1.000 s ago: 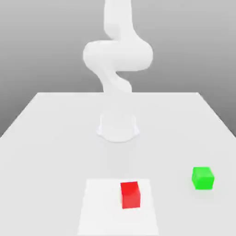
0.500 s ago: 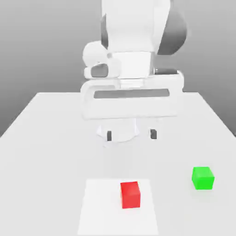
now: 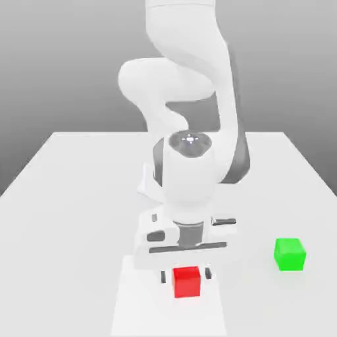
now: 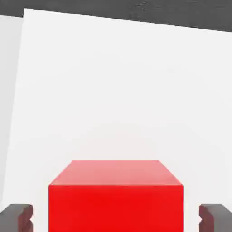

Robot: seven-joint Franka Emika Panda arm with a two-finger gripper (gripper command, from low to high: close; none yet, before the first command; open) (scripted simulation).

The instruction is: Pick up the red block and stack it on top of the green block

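Observation:
The red block point(image 3: 187, 283) rests on a white square patch point(image 3: 141, 303) near the table's front. My gripper point(image 3: 186, 275) has come down over it, with one dark fingertip on each side of the cube. In the hand view the red block point(image 4: 115, 199) sits between the fingertips point(image 4: 18, 218), and a gap shows on both sides, so the gripper point(image 4: 115, 218) is open and not touching it. The green block point(image 3: 289, 254) stands alone on the table toward the exterior view's right, apart from the gripper.
The white table point(image 3: 66, 197) spreads wide around both cubes. The arm's base point(image 3: 148, 181) stands behind the gripper at mid-table. The white patch point(image 4: 113, 90) reaches to a dark strip beyond the table edge in the hand view.
The arm swung forward and dropped from high above the table to the red block, so its fingers now straddle the cube. Neither block has moved.

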